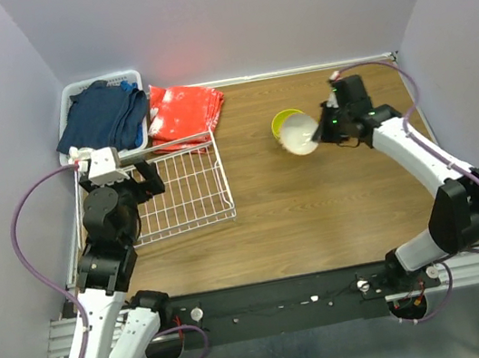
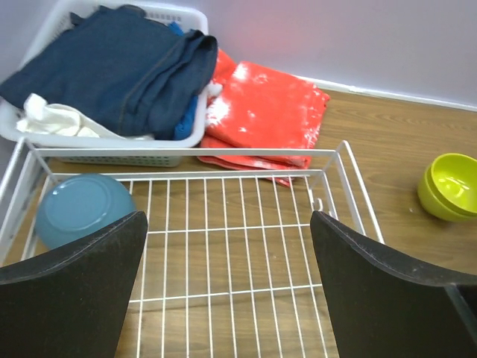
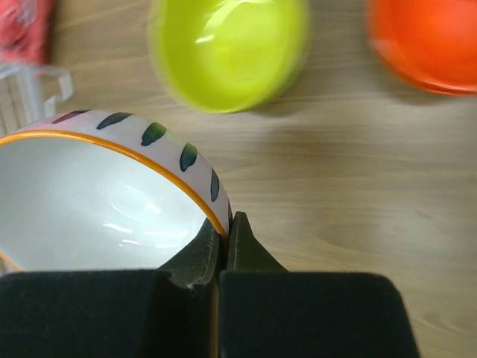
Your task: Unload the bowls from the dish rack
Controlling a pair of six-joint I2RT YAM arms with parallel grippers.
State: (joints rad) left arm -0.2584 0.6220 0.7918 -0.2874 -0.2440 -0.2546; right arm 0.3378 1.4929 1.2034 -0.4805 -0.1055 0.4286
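Pinching the rim of a glossy white orange-edged bowl, likely slick yet light, right fingers clamp it; left fingers gape near a round blue bowl.

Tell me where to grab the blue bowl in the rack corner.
The blue bowl sits tucked into a corner of the rack, so wire walls block two sides. Probably take its rim on the side toward the open middle, coming down from above; a thin round edge suits a pinch between the jaws.
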